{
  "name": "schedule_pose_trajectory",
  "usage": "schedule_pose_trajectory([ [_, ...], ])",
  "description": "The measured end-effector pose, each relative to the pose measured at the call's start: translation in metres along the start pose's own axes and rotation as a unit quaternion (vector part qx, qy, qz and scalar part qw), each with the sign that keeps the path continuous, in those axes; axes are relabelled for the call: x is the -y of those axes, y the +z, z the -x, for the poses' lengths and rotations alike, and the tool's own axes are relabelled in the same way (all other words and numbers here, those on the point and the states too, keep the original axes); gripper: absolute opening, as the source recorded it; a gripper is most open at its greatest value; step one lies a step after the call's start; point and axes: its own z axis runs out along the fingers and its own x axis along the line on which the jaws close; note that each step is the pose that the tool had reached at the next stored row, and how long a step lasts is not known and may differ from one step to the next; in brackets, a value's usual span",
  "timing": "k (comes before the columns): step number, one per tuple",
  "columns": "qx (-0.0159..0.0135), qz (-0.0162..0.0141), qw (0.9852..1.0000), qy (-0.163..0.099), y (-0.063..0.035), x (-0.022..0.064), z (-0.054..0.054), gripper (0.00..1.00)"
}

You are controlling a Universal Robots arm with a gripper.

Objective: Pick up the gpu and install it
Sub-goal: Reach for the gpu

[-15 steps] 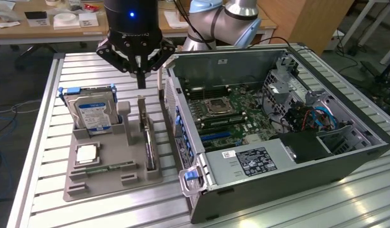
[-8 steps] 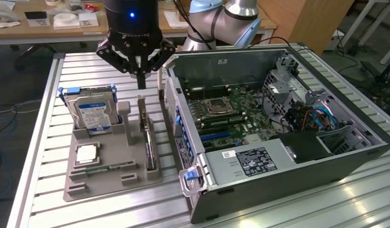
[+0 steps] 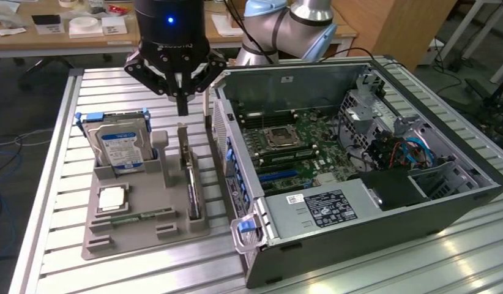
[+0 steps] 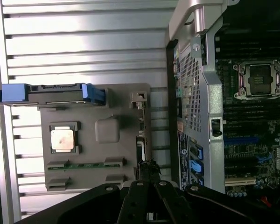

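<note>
while the gripper [image 3: 182, 109] hangs over the grey parts holder [image 3: 145, 236], its fingers are pinched together on nothing: clenched, empty.

gpu [image 3: 190, 180] stands on edge in the holder's slot nearest the open computer case [image 3: 333, 208], just beside the case's rear panel. not yet lifted, not yet installed.

key relation: gpu lies directly below the fingertips and apart from them, no contact seen. fingertips sit over the card's far end in the exterior view, not its middle. card's long axis runs along the holder, parallel to the case wall, from that far end toward the near edge of the view.

wrist view agrees: gripper [image 4: 148, 164] lines up with the thin dark top edge of the gpu [image 4: 140, 144], seen edge-on.

judgement: as they stand, the pinched fingers cannot straddle the card.

hard drive [image 3: 117, 147] stands upright toward the exterior view's left, well apart from the gripper. memory stick [image 3: 133, 215] stands on edge in the holder. motherboard [image 3: 292, 147] is exposed inside the case.
</note>
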Motion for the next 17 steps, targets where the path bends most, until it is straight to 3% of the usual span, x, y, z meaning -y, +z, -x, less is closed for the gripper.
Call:
schedule_pose_trajectory([
  [17, 0.0000, 0.0000, 1.0000, 0.000, 0.0002, 0.0028, 0.0002, 0.11],
])
